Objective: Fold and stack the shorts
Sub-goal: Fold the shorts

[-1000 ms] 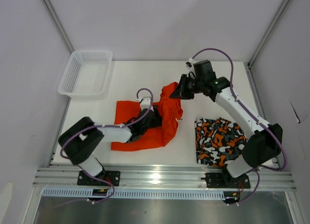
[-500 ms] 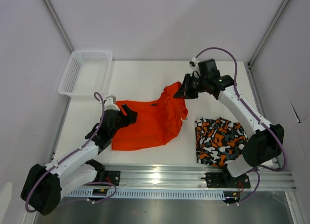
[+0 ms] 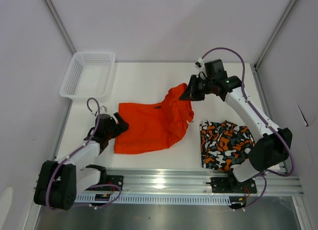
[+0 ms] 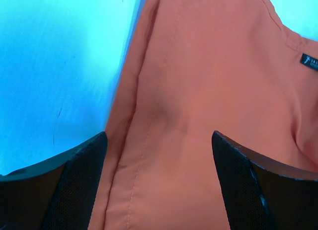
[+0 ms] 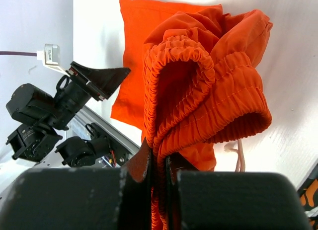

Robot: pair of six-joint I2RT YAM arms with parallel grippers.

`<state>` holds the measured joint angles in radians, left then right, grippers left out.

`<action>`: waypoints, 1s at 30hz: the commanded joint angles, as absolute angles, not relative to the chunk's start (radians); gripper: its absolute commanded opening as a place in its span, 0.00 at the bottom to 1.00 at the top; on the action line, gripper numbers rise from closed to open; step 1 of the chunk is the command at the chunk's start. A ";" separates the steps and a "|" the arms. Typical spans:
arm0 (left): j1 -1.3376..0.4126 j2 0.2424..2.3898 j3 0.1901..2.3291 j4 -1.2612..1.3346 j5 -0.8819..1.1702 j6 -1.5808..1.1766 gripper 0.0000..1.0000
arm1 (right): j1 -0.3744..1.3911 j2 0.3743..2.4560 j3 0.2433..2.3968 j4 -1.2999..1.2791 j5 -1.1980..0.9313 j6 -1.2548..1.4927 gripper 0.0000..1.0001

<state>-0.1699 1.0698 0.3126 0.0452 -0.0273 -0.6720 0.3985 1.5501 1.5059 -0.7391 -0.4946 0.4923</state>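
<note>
The orange shorts (image 3: 149, 128) are spread near the middle of the table (image 3: 144, 78). Their elastic waistband is bunched and lifted at their 1 o'clock corner, where the right gripper (image 3: 191, 92) is clamped tight on it. The left gripper (image 3: 117, 126) is held at the cloth's 9 o'clock edge with its jaws wide apart, so nothing is gripped there.

With only one corner pinned, the fabric could be dragged across the table rather than folded if the waistband is carried toward 7 o'clock, and a crooked, creased fold would result. The thick gathered band could also be lost from so narrow a pinch. The white drawstring (image 5: 237, 154) could be trapped inside the fold. The patterned shorts (image 3: 224, 144), lying at 4 o'clock, could be disturbed if the cloth is swung wide.

Two pairs of shorts are counted, two grippers, one white mesh basket (image 3: 89, 76) at 10 o'clock, and one table.
</note>
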 commanded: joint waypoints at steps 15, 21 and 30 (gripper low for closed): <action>-0.276 1.173 0.268 0.238 0.035 -0.716 0.63 | 0.304 1.615 1.728 -0.957 -0.424 0.313 0.03; -0.411 1.291 0.241 0.369 0.005 -0.788 0.59 | 0.310 1.667 1.815 -1.063 -0.347 0.252 0.05; -0.465 1.283 0.232 0.377 -0.055 -0.795 0.53 | 0.396 1.669 1.809 -0.993 -0.362 0.328 0.05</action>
